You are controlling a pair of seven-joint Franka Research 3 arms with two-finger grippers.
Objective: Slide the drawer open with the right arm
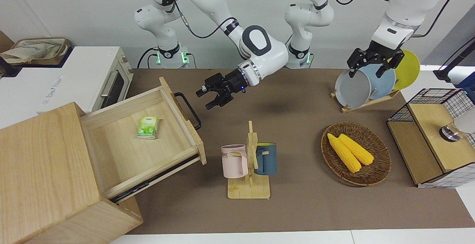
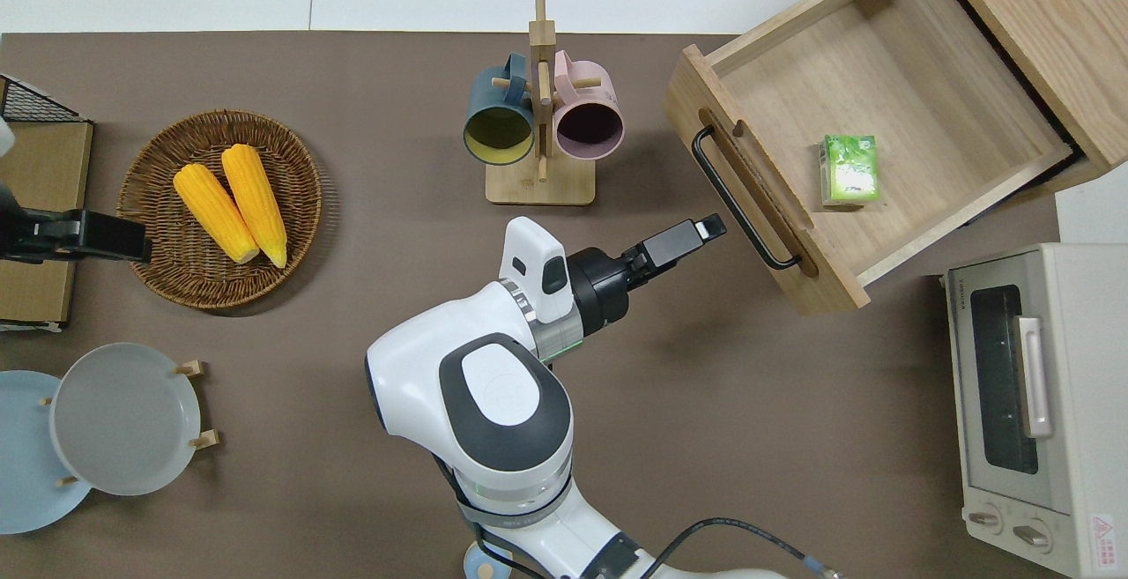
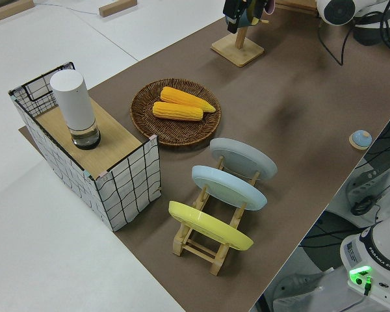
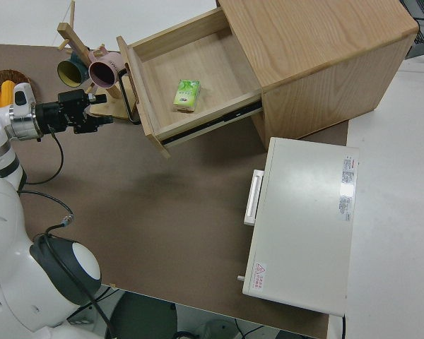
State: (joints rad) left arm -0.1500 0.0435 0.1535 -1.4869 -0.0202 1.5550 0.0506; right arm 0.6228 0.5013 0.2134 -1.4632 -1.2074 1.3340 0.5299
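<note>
Overhead view: drawer [image 2: 881,121] pulled out, handle [image 2: 745,198] facing the seemingly open, empty right gripper [image 2: 709,228]

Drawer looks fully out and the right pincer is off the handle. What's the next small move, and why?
Probably ease the right pincer a little farther from the drawer and lift it clear. The drawer is pulled well out of its cabinet, the green carton inside lies exposed, and the open pincer hangs apart from the black handle, so no more pulling seems needed. The left arm is parked.
</note>
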